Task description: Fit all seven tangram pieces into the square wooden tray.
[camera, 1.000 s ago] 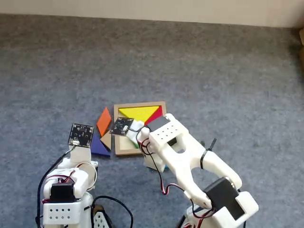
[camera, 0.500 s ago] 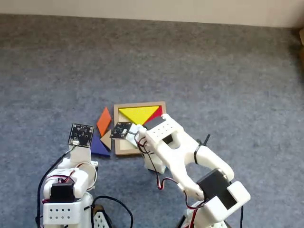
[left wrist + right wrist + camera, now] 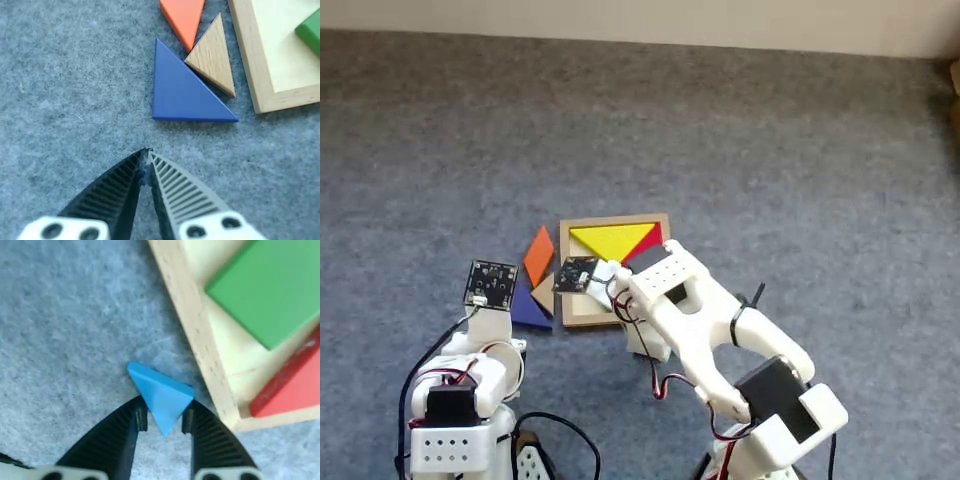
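Right now the light-blue triangle (image 3: 162,395) is pinched by its narrow corner in the right claw (image 3: 164,416), whose fingers are drawn in narrow against its two sides. It sits outside the square wooden tray (image 3: 192,320), just beside the rim near the corner where the red piece (image 3: 295,385) lies. A green piece (image 3: 265,290) rests inside the tray next to the red one.

Seen from above, the right arm (image 3: 700,320) comes in from 5 o'clock and bends low over the tray's 5 o'clock corner. A yellow triangle (image 3: 612,240) lies along the tray's 12 o'clock edge.

Off the tray's 9 o'clock side lie three loose pieces on the grey bench (image 3: 800,150). They are an orange piece (image 3: 537,255), a wooden triangle (image 3: 212,57) and a blue triangle (image 3: 182,90). The wooden one lies against the blue one's long edge.

The left arm (image 3: 470,370) sits folded at 7 o'clock. The left claw (image 3: 147,155) has its tips closed together on nothing, near the blue triangle but apart from it.
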`<state>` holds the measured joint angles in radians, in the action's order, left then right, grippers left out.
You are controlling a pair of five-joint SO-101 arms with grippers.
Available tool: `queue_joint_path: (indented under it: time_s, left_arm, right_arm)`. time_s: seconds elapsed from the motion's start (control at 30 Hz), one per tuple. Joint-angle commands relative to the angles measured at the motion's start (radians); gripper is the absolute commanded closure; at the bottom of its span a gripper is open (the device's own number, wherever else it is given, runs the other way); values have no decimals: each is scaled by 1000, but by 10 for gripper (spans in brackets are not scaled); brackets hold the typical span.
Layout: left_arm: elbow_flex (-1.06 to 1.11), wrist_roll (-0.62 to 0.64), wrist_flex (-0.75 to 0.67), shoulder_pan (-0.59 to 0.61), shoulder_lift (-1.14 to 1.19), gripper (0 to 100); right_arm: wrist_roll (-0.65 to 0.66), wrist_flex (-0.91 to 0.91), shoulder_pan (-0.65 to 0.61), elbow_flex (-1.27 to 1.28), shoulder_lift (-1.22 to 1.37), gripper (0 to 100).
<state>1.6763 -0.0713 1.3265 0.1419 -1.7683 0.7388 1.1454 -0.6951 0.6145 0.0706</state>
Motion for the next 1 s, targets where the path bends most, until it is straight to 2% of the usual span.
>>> queue_joint_path:
  time_s: [0.0, 0.3, 0.43, 0.57, 0.77, 0.97]
  left_arm:
    - [19, 5, 6, -18, -51, 995]
    - [19, 5, 6, -18, -51, 995]
    - [19, 5, 6, -18, -51, 995]
    - [19, 5, 6, -18, -51, 995]
    - [19, 5, 6, -18, -51, 995]
    - [19, 5, 6, -18, -51, 995]
  right_arm:
    - [15, -35, -7, -5, 5, 946]
    - [17, 18, 16, 65, -272, 948]
    - [18, 16, -19, 142, -329, 948]
    - [15, -67, -30, 159, -351, 943]
    - [14, -85, -33, 162, -344, 783]
    - [14, -87, -56, 165, -341, 760]
